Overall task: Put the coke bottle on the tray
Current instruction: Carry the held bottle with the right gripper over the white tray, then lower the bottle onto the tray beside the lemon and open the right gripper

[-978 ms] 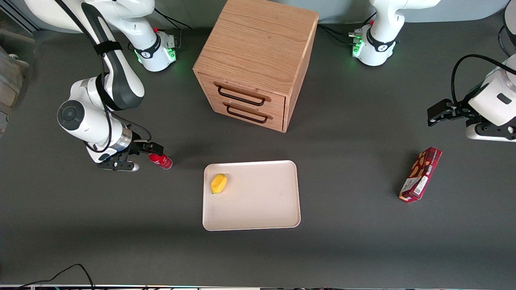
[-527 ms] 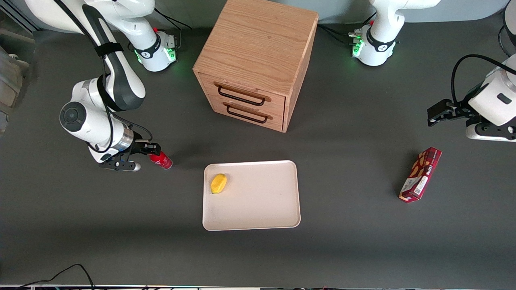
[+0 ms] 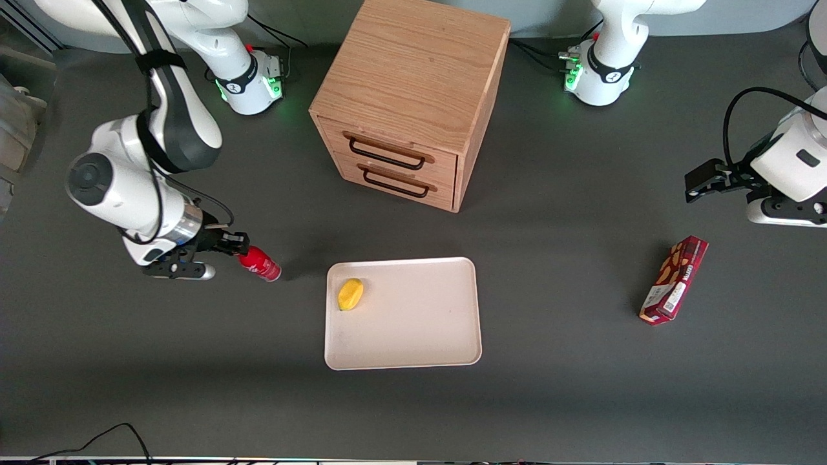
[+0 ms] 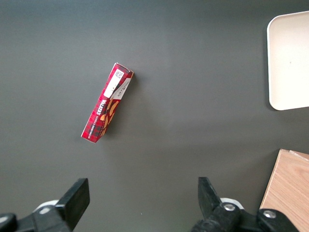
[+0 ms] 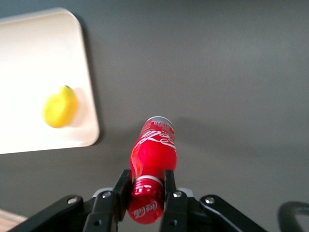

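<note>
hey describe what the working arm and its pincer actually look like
The working arm has glossy white shells with dark grey joint sections, a black strap, a black cable along it and a silver wrist ring. Its base glows green. The pincer, beside the tray, is black, with two slim fingers and visible screws.

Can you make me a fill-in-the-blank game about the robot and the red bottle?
1. The gripper is shut on the neck of the coke ____.
2. The yellow fruit is lying on the cream-white ____.
3. The wooden cabinet has ____ drawers with dark handles.
4. The coke bottle is not on the tray yet; it is beside it, toward the ____ arm's end of the table.

Missing words: bottle; tray; two; working
</note>
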`<state>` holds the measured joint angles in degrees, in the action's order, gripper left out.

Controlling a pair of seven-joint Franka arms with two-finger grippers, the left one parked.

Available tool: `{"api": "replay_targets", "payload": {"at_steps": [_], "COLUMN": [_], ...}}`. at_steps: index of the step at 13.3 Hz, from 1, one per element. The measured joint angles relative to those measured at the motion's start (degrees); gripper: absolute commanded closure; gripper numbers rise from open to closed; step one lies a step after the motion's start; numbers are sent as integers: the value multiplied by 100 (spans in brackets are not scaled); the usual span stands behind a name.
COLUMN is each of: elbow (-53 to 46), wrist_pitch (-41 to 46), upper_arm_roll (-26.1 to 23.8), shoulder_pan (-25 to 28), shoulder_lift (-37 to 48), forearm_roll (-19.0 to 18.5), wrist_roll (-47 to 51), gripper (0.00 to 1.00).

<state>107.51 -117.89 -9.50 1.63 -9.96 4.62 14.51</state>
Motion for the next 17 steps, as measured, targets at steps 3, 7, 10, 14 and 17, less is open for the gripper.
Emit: {"api": "replay_targets", "payload": {"at_steps": [3, 7, 10, 14, 17], "elbow": [-1273, -3018, -3937, -4517, -4612], "wrist_pitch": [1003, 1973, 1947, 1103, 442], "upper_arm_roll": [-3, -7, 8, 88, 243], "shoulder_pan": [56, 806, 1164, 1302, 1525], "shoulder_lift": [-26, -845, -1865, -2949, -3417], "forearm_roll": [-38, -461, -523, -526, -527], "wrist_roll": [73, 1003, 1434, 1512, 1607], "gripper": [100, 100, 100, 100, 100]}}
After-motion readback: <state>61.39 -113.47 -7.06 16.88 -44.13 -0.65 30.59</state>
